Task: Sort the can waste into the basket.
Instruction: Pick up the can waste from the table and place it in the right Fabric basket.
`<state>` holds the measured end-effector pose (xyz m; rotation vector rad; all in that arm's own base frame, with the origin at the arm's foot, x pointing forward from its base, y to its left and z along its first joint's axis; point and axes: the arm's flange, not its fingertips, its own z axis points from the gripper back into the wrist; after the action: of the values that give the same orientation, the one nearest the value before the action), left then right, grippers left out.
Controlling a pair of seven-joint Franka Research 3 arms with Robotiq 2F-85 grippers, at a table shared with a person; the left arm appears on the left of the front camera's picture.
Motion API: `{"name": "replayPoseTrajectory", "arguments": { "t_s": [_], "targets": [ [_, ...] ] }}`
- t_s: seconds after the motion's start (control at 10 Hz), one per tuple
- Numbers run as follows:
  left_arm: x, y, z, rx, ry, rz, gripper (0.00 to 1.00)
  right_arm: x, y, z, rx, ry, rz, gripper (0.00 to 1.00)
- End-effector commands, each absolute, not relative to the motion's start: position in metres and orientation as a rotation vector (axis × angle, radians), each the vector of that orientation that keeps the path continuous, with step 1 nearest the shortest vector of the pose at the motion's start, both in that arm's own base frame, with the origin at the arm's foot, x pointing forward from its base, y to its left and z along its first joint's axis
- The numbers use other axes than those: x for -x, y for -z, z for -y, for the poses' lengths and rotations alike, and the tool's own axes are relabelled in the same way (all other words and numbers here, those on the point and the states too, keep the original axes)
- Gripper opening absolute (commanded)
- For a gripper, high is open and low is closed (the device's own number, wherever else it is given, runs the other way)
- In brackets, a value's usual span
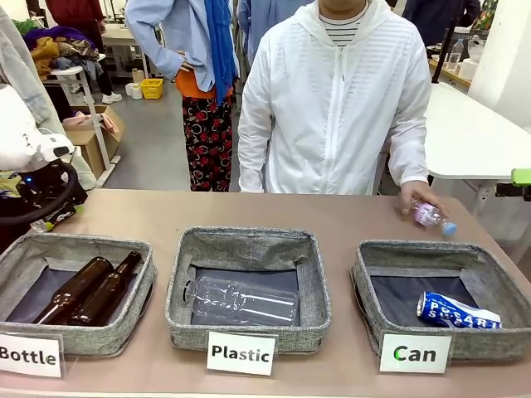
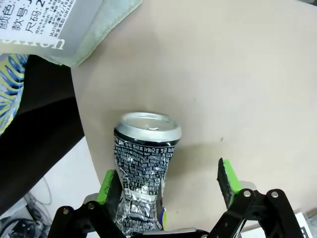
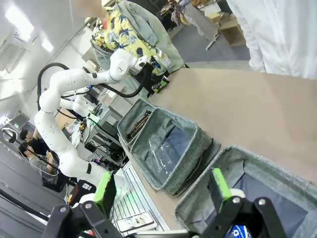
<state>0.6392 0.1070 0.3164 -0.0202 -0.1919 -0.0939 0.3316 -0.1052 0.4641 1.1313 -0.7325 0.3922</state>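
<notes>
Left arm (image 3: pixel 74 82): glossy white rounded segments, fat joints, black corrugated cable (image 3: pixel 51 65) looping alongside. Front view: white wrist shell (image 1: pixel 23 133), black housing beneath.

Left gripper (image 2: pixel 168 181): black linkage fingers, bright green pads (image 2: pixel 227 174), scuffed and worn, silver pivot screws (image 2: pixel 246 194) at knuckles.

Right gripper (image 3: pixel 162 188): same black links, green pads, silver screws.

Person: white zip-front hooded jacket (image 1: pixel 336 108), thin fabric, long sleeves; black-and-white striped shirt (image 1: pixel 342 31) showing at collar.
</notes>
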Motion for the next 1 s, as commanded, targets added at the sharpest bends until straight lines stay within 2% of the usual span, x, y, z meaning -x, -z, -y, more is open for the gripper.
{"name": "replayPoseTrajectory", "arguments": {
  "t_s": [0.0, 0.1, 0.2, 0.3, 0.4, 0.6, 0.7, 0.8, 0.9],
  "targets": [
    [-0.647, -0.317, -0.110, -0.007, 0.083, 0.173, 1.00, -0.332, -0.466, 0.107, -1.125, -0.411, 0.738, 1.00],
    [-0.648, -0.314, -0.110, -0.012, 0.073, 0.166, 1.00, -0.332, -0.466, 0.107, -1.125, -0.411, 0.738, 1.00],
    [-0.648, -0.313, -0.111, -0.019, 0.065, 0.167, 0.45, -0.332, -0.466, 0.107, -1.125, -0.411, 0.738, 1.00],
    [-0.647, -0.312, -0.111, -0.021, 0.060, 0.165, 0.42, -0.332, -0.466, 0.107, -1.125, -0.411, 0.738, 1.00],
    [-0.647, -0.313, -0.111, -0.022, 0.059, 0.165, 0.00, -0.332, -0.466, 0.107, -1.125, -0.411, 0.738, 1.00],
    [-0.644, -0.315, -0.110, -0.014, 0.066, 0.175, 0.00, -0.332, -0.466, 0.107, -1.125, -0.411, 0.738, 1.00],
    [-0.642, -0.317, -0.110, -0.010, 0.068, 0.180, 0.14, -0.332, -0.466, 0.107, -1.125, -0.411, 0.738, 1.00],
    [-0.640, -0.320, -0.110, -0.009, 0.072, 0.190, 0.04, -0.332, -0.466, 0.107, -1.125, -0.411, 0.738, 1.00],
    [-0.637, -0.325, -0.109, -0.012, 0.080, 0.203, 0.00, -0.332, -0.466, 0.107, -1.125, -0.411, 0.738, 1.00]
  ]
}}
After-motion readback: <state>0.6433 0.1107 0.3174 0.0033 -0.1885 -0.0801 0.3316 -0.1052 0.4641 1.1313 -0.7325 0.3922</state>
